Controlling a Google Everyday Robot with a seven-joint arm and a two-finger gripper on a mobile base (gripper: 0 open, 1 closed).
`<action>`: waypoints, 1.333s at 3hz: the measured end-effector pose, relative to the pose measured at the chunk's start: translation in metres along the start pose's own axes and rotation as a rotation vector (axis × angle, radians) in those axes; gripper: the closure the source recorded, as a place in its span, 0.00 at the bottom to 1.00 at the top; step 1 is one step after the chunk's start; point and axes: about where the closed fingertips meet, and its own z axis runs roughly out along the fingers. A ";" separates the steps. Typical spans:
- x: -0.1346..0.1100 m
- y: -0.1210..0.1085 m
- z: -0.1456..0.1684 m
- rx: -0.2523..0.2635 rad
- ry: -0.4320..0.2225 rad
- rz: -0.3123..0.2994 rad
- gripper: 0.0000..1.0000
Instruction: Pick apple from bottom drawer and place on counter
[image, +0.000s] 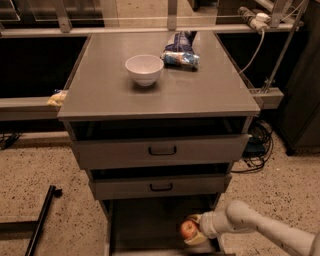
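I see the counter (200, 95) as smooth grey metal with a slight gloss. The white bowl (144, 68) on it looks glazed and shiny, and the snack bag (179, 52) is crinkled glossy plastic. The bottom drawer (145, 227) is dull grey metal. Inside it my gripper (191, 229), of matt pale plastic with yellowish fingers (196, 240), clasps the apple (187, 230), which has smooth red skin. The floor (45, 165) is rough speckled stone.

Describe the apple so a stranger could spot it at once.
Find the grey three-drawer cabinet and look down into its open bottom drawer. There, toward the right, the gripper grips the apple: small, round, red with yellow patches, the only red thing down there.
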 end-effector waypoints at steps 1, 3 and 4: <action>-0.020 -0.028 -0.035 0.046 0.029 -0.051 1.00; -0.060 -0.038 -0.068 0.076 0.023 -0.078 1.00; -0.146 -0.051 -0.128 0.103 0.006 -0.102 1.00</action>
